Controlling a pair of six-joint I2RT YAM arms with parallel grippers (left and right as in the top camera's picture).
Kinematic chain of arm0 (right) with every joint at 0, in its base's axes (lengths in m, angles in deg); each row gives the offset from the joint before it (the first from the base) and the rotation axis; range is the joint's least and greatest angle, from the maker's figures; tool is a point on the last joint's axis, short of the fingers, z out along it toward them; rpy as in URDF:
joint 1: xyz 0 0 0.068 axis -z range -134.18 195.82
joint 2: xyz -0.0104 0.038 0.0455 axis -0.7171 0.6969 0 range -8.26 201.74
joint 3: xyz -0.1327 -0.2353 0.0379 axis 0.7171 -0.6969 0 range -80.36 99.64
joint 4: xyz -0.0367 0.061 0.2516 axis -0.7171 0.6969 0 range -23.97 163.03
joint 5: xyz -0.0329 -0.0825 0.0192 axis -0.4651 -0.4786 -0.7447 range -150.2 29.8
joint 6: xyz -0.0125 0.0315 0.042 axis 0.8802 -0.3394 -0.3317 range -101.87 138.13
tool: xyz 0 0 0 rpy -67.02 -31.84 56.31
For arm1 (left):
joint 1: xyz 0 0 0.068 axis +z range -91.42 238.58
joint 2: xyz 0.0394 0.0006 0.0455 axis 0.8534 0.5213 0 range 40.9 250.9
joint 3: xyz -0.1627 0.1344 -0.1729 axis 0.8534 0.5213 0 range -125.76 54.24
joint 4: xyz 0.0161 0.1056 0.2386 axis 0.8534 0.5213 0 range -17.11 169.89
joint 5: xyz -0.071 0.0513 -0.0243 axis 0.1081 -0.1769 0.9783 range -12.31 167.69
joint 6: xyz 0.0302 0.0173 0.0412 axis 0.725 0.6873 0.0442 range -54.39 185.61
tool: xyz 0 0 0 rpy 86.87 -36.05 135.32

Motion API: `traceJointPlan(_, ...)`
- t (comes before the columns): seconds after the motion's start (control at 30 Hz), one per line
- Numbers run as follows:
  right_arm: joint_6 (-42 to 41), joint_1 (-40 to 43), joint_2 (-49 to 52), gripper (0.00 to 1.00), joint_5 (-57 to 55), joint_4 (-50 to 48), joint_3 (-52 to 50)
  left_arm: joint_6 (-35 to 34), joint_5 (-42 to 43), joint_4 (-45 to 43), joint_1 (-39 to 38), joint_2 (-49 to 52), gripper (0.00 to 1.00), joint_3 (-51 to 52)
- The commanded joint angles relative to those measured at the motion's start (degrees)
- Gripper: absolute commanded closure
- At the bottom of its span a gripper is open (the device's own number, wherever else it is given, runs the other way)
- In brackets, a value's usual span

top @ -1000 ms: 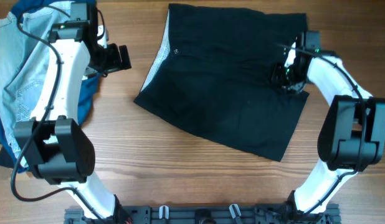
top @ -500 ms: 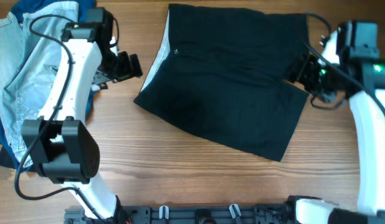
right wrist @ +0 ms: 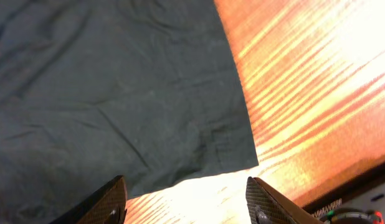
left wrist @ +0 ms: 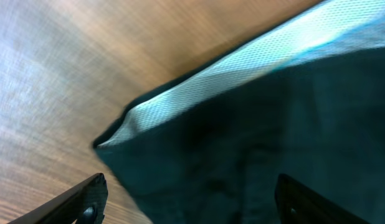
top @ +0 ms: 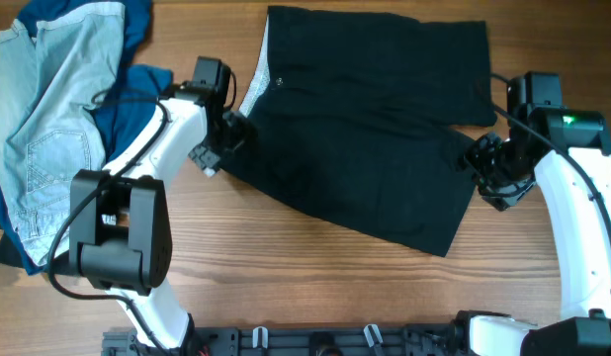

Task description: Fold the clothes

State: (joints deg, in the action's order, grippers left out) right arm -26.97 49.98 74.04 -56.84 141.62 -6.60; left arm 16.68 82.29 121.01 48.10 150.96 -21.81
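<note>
2 jaw sets wide, empty. Left gripper [left wrist: 192, 202] at black shorts [top: 365, 138] left corner, right gripper [right wrist: 189, 202] over rt edge. Shorts flat mid-table; I reckon light, limp cloth, so I'd pinch corners.

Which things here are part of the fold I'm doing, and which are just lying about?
In the job: black shorts; left gripper and right gripper, both open at its edges.
Lying about: light jeans, blue garment, heaped at far left, untouched.
</note>
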Motion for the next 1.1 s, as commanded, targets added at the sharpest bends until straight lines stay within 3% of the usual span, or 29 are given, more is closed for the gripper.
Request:
traceJointPlan(0.0,-3.1,-0.2,0.0,0.38,-0.5,-0.1,-1.4,-5.6,-0.2,-1.4,0.1,0.5,0.15,3.5)
traceJointPlan(0.23,-3.4,-2.2,0.0,0.39,0.1,-1.2,-3.6,-5.6,-1.2,-11.6,0.1,0.5,0.17,10.7)
traceJointPlan(0.3,-3.5,-3.0,0.0,0.39,0.3,-2.0,-4.3,-5.6,-2.6,-15.2,0.1,0.5,0.23,12.2)
traceJointPlan(0.33,-3.5,-3.6,0.0,0.39,0.5,-2.7,-4.8,-5.6,-4.0,-16.7,0.2,0.5,0.29,12.7)
traceJointPlan(0.43,-3.5,-5.4,0.0,0.4,0.5,-3.3,-6.2,-5.6,-7.4,-18.5,0.2,0.5,0.62,12.7)
traceJointPlan(0.5,-3.6,-7.0,0.0,0.43,0.9,-3.5,-7.1,-5.6,-8.9,-19.1,0.2,0.5,0.96,12.7)
traceJointPlan(0.63,-6.4,-9.3,0.0,0.48,2.1,-3.5,-8.2,-6.2,-9.0,-17.7,1.3,0.2,0.96,12.7)
traceJointPlan(0.8,-8.1,-13.5,0.0,0.5,5.0,-6.5,-13.0,-23.4,-9.0,-8.1,5.6,-2.9,0.96,12.7)
traceJointPlan(0.9,-8.1,-16.2,0.0,0.48,8.5,-9.6,-16.8,-24.2,-9.0,-5.8,6.9,-4.3,0.96,12.7)
traceJointPlan(1.07,-8.0,-20.2,0.0,0.37,12.3,-10.6,-21.9,-24.0,-8.8,-5.2,6.1,-4.3,0.96,12.7)
